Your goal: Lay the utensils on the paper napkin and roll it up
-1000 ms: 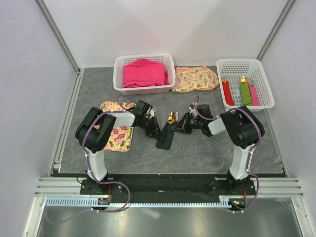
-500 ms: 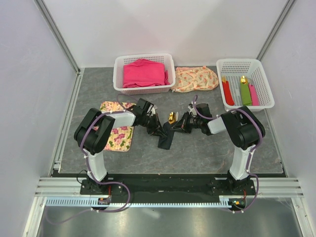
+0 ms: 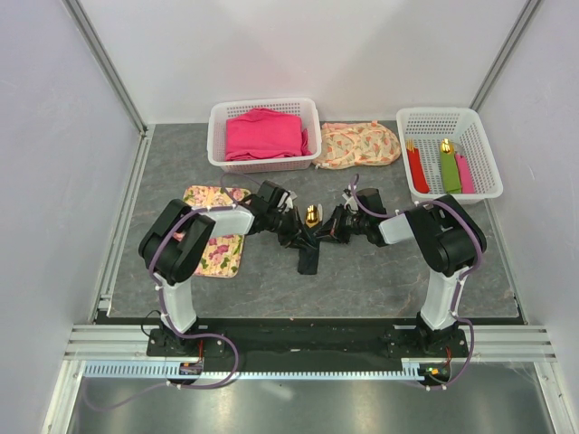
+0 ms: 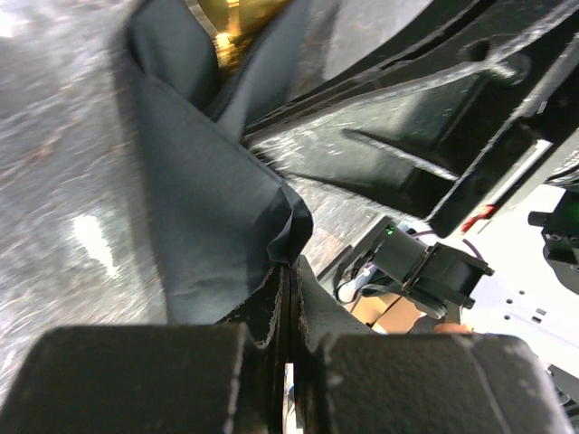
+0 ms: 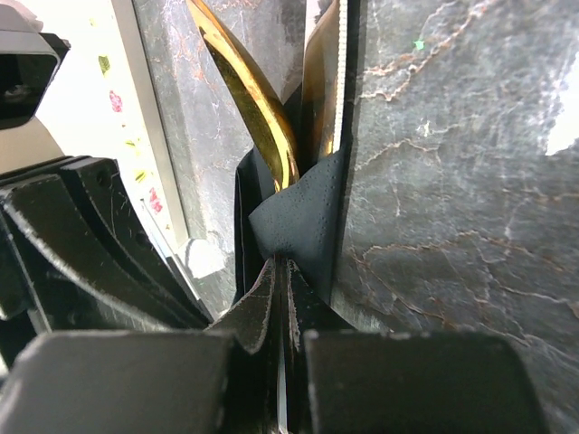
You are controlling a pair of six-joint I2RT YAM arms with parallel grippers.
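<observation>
1. Now the napkin point(image 3: 308, 256) is lying bunched into a narrow black bundle in the middle of the grey table point(image 3: 389, 271), between the two grippers.
2. The utensils point(image 3: 313, 215) are poking out of its far end. Only their gold heads are showing, and the paper is hiding the handles.
3. The left gripper point(image 4: 288, 271) is pinching a fold at the napkin's edge, its jaws pressed together with nothing but paper between them.
4. The right gripper point(image 5: 282, 268) is doing the same from the other side, jaws closed on a peak of black paper just below the gold heads.
5. The two grippers are meeting almost nose to nose over the bundle's far half, while its near end is trailing free toward the arm bases.
6. A mat point(image 3: 217, 253) with a floral print is lying to the left, partly under the left arm and apart from the napkin.
7. At the back, the left basket point(image 3: 262, 164) is holding a pink cloth point(image 3: 264, 134) and a floral cloth point(image 3: 357, 145) is lying just beside it. The right basket point(image 3: 449, 193) is holding red, green and pink rolls point(image 3: 450, 167).
</observation>
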